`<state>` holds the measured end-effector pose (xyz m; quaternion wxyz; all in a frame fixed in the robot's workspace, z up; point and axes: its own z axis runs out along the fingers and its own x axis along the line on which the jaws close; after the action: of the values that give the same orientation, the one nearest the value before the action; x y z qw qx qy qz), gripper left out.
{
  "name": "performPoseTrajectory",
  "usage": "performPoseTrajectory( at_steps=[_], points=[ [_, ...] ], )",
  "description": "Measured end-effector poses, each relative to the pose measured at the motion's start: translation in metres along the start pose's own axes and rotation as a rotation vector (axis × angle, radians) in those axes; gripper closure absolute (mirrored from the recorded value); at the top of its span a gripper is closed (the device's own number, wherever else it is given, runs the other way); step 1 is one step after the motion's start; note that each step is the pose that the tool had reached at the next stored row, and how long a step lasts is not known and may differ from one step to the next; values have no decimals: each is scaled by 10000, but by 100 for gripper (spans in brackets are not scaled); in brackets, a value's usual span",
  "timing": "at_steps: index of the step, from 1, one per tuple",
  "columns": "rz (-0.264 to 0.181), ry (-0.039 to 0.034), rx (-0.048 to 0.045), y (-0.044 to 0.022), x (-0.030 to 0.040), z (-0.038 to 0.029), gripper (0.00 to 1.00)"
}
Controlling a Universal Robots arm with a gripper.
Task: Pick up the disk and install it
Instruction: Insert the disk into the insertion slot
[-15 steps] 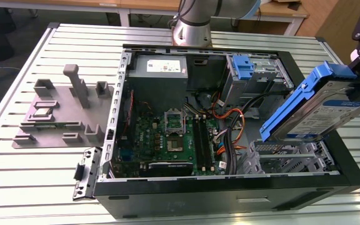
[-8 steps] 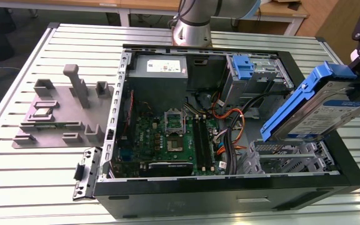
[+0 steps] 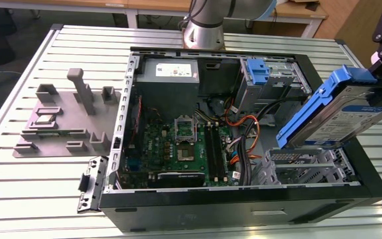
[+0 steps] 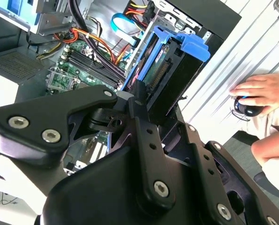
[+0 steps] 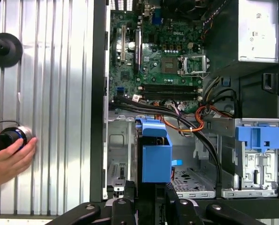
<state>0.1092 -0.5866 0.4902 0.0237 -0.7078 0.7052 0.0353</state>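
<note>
**Gripper (image 5: pixel 148 188) clamped on the one disk (image 5: pixel 155 157), over the open case**

Black gripper links sit right up against the lens in both wrist views. Its two fingers are closed on the disk, one on each side. So that's one disk, blue frame round it, held tilted at the exterior view's right above the grey drive cage (image 3: pixel 304 167) of the one open computer case (image 3: pixel 244 214). Can't tell if its low corner touches the cage.

Inside the case I count one green motherboard (image 3: pixel 177 144), one grey power-supply box (image 3: pixel 169 72) and one blue latch (image 3: pixel 260 69). One grey fixture (image 3: pixel 58 119) sits on the slatted table (image 3: pixel 18 199) at the exterior view's left. One person's hand (image 5: pixel 10 157) rests on a black knob (image 5: pixel 10 137) beside the case.
</note>
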Motion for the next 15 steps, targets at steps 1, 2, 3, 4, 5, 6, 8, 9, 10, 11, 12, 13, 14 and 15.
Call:
performPoseTrajectory(
  at_steps=[1, 2, 3, 4, 5, 6, 8, 9, 10, 11, 12, 13, 14, 15],
  points=[
    [-1, -9, 4, 0, -1, 0, 65],
    [-2, -9, 4, 0, -1, 0, 65],
    [-2, -17, 11, 0, 4, 1, 65],
    [-6, -44, 46, 2, 12, 3, 65],
    [-12, -72, 87, 4, 19, 4, 65],
    [-16, -95, 114, 3, 25, 6, 65],
    [-19, -115, 130, 2, 33, 7, 65],
    [-18, -123, 132, 3, 38, 7, 65],
    [-18, -137, 134, 3, 46, 7, 65],
    [-19, -157, 143, 3, 54, 8, 65],
    [-19, -165, 144, 4, 61, 8, 65],
    [-19, -171, 145, 4, 69, 8, 65],
    [-20, -176, 145, 4, 76, 7, 65],
    [-19, -177, 145, 4, 79, 7, 65]
  ],
)
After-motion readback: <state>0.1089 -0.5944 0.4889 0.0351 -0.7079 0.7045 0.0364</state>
